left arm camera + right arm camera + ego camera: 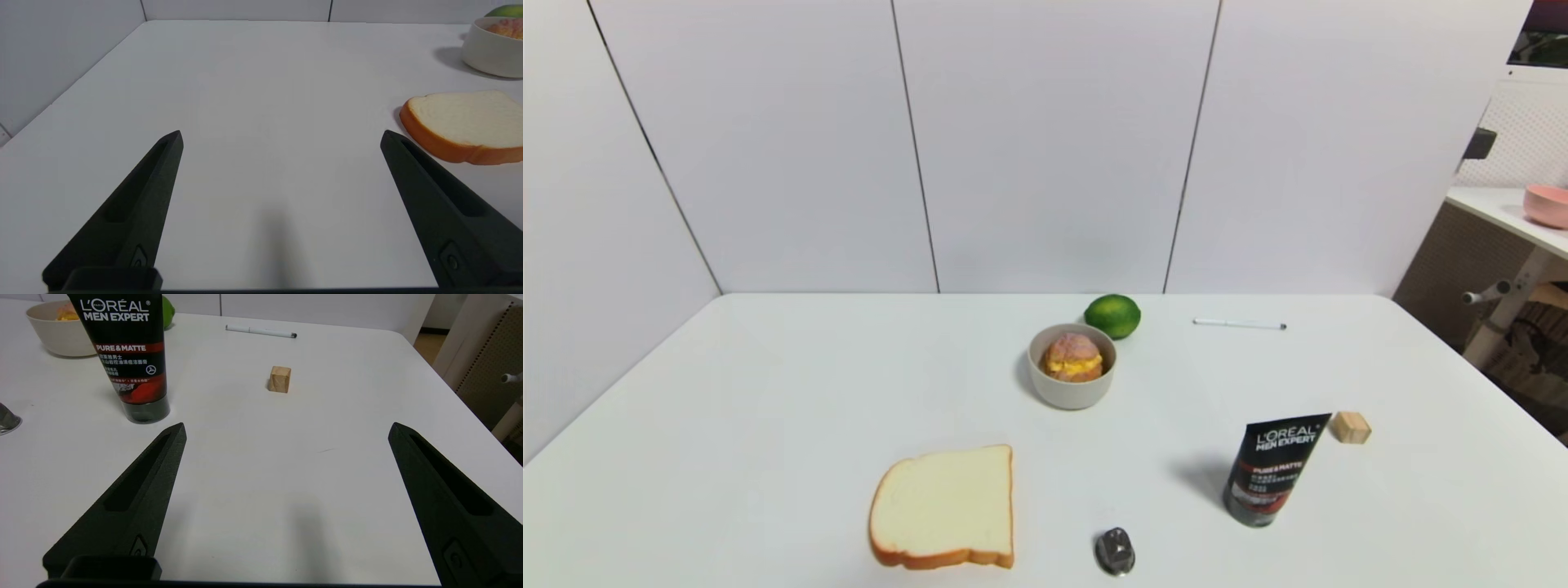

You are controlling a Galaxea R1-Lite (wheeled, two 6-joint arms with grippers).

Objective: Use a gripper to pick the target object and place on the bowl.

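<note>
The brown bun [1072, 357] with yellow filling sits inside the grey-beige bowl [1071, 390] at the table's middle, towards the back. The bowl also shows in the left wrist view [492, 53] with the bun's top [506, 27], and in the right wrist view [57, 332]. Neither arm shows in the head view. My left gripper [281, 136] is open and empty over bare table near the front left. My right gripper [287, 428] is open and empty over bare table near the front right.
A white bread slice [945, 506] lies front of the bowl. A green lime [1112, 315] sits behind the bowl. A black L'Oreal tube [1270, 469] stands right, with a wooden cube [1351, 427], a pen [1240, 324] and a small metal piece [1115, 550].
</note>
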